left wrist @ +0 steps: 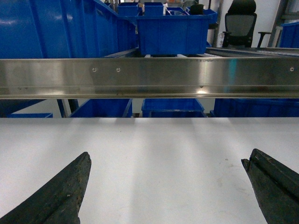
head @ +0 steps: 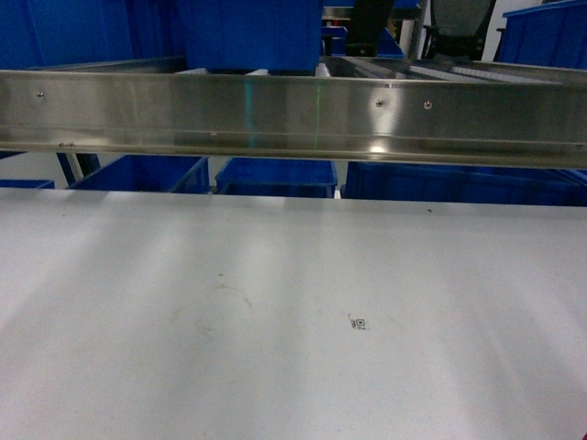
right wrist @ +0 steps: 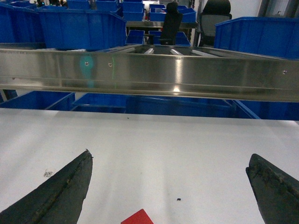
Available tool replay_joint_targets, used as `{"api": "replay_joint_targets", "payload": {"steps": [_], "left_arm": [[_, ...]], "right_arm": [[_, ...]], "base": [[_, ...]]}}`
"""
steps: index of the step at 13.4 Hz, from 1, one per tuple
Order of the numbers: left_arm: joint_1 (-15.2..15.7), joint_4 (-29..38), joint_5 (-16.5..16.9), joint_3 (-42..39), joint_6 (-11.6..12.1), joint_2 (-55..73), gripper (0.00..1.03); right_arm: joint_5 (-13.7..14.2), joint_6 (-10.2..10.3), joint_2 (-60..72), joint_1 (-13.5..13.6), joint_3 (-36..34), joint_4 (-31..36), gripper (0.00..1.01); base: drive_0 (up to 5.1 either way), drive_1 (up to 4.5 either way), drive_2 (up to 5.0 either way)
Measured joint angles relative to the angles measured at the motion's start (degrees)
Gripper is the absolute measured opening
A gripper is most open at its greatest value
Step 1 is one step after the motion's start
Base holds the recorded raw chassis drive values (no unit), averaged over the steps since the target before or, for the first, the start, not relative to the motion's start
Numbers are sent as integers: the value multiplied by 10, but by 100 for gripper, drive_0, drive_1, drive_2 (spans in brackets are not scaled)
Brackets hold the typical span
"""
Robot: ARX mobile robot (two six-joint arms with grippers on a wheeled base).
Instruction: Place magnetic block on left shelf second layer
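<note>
Only a red corner of the magnetic block (right wrist: 138,218) shows, at the bottom edge of the right wrist view. It lies on the white tabletop (right wrist: 187,154). My right gripper (right wrist: 171,155) is open above the tabletop, and the block lies between its fingers, nearer the left one and closer to the wrist. My left gripper (left wrist: 168,157) is open too, with only bare tabletop between its dark fingers (left wrist: 60,191). Neither gripper appears in the head view. White roller rails (right wrist: 159,50) show behind a steel bar; I cannot tell which tier is the left shelf second layer.
A long shiny steel bar (head: 293,115) spans the far edge of the tabletop (head: 275,302), raised a little above it. Blue bins (head: 248,32) stand on the rollers behind it and more sit below (head: 275,174). A small printed tag (head: 358,323) lies on the tabletop.
</note>
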Motion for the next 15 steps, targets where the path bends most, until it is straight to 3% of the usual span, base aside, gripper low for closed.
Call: {"api": "replay_joint_targets", "payload": {"steps": [15], "left_arm": [[0,0,0,0,0,0,98]], "right_arm": [[0,0,0,0,0,0,98]], "base": [[0,0,0]]}}
